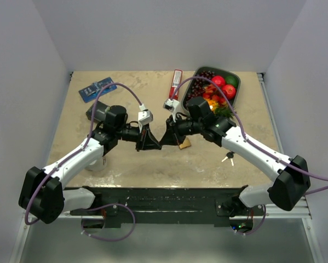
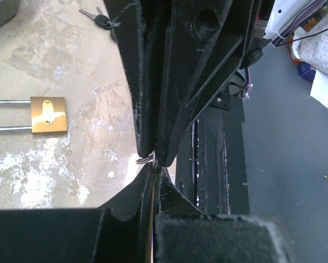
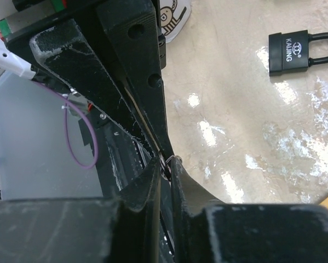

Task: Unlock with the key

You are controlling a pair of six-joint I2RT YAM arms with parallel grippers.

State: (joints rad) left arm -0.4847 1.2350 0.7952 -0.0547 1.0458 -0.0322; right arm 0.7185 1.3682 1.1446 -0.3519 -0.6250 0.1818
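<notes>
From the top external view, the two arms reach in over the table (image 1: 153, 104) and meet tip to tip near its middle. The left gripper (image 1: 155, 143) comes in from the left and the right gripper (image 1: 165, 141) from the right. The brass padlock (image 1: 184, 144) lies on the table just right of that meeting point, partly under the right gripper. A bunch of keys (image 1: 228, 159) lies further right and nearer, beside the right forearm. A tray (image 1: 239, 90) of fruit sits at the far right corner. The small key itself is too small to make out from here.

In the left wrist view, the left gripper (image 2: 153, 167) has its jaws pressed fully together. A sliver of silver metal, the key (image 2: 144, 160), sticks out at the tips, so it is pinched there. The right gripper's fingers (image 2: 147, 82) come down from above and meet the same spot. The brass padlock (image 2: 47, 115) lies flat to the left, well apart from the tips, its long shackle running off the left edge. The bunch of keys (image 2: 101, 21) shows at the top.

In the right wrist view, the right gripper (image 3: 165, 163) has its jaws drawn to a narrow slit around the key (image 3: 166, 159). Whether they grip it yet I cannot tell. A black padlock (image 3: 295, 52) lies flat on the table at the upper right.
</notes>
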